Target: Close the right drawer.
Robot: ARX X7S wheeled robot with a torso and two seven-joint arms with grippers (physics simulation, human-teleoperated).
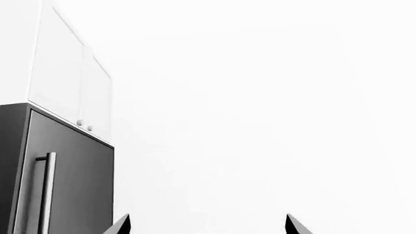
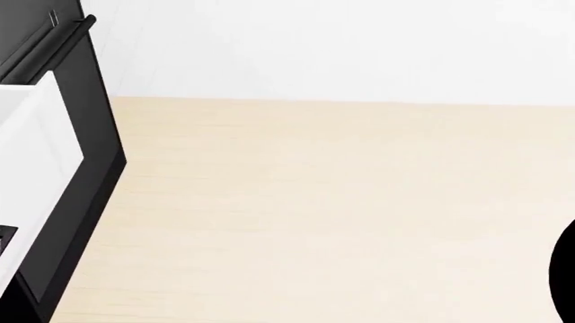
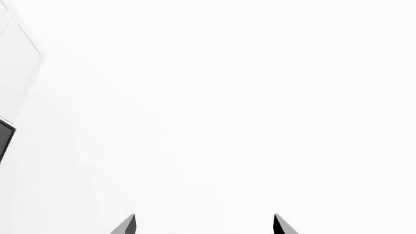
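Observation:
The right drawer (image 2: 36, 151) shows only in the head view, at the far left edge. It is a white box with smooth walls, standing out from a tall black panel (image 2: 85, 134); most of it is cut off by the frame. Part of my right arm appears in the head view. In the left wrist view my left gripper (image 1: 208, 226) is open, with only its two fingertips (image 1: 122, 225) showing against a blank white wall. My right gripper (image 3: 204, 225) is open too, with nothing between its fingertips (image 3: 128, 225), and faces white wall. The drawer is out of both wrist views.
Pale wooden floor (image 2: 341, 215) fills the head view up to a white wall (image 2: 341, 47). A dark grey appliance door with a long metal handle (image 1: 47, 190) stands under white wall cabinets (image 1: 71, 83). A dark rounded part of my right arm sits at the right edge.

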